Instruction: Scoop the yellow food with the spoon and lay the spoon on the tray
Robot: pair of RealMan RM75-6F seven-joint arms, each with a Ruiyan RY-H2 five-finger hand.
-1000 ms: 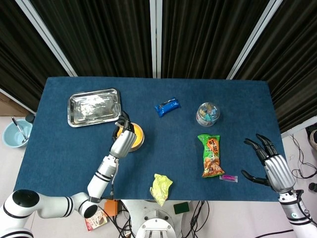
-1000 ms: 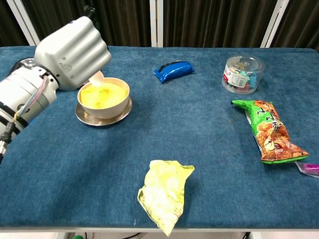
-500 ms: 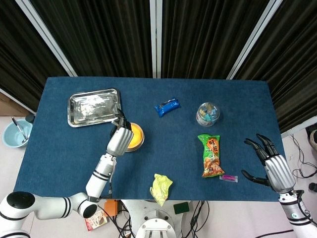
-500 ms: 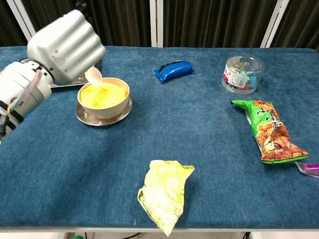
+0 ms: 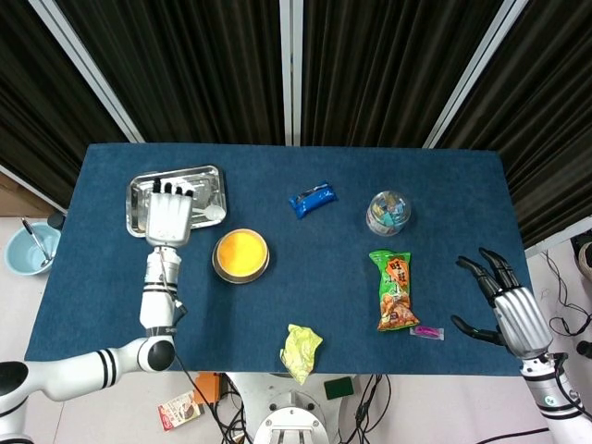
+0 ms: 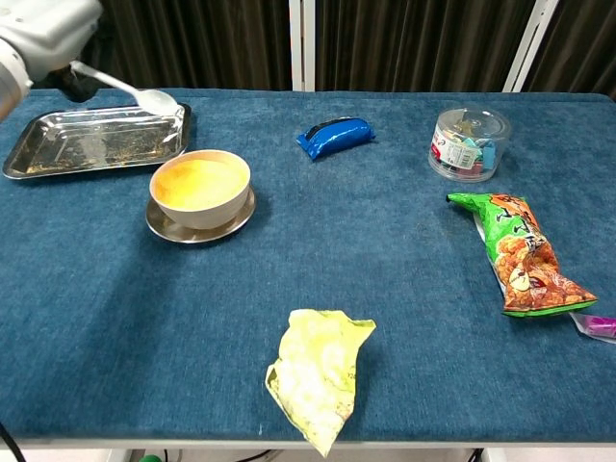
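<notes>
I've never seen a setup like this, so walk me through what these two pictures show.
This is a two-armed robot with human-like hands at a blue table. One camera looks down from its head, the other forward from its chest. Its left hand holds a spoon over a metal tray. Beside that stands a bowl of yellow food. The right hand waits open, holding nothing. Snack packets, including an orange-and-green bag, and a clear tub also lie around.

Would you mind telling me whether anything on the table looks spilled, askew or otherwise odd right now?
Nothing looks spilled. The only oddity is a crumpled yellow-green wrapper at the near table edge, its tip seemingly poking past it. The bowl sits upright on its saucer.
</notes>
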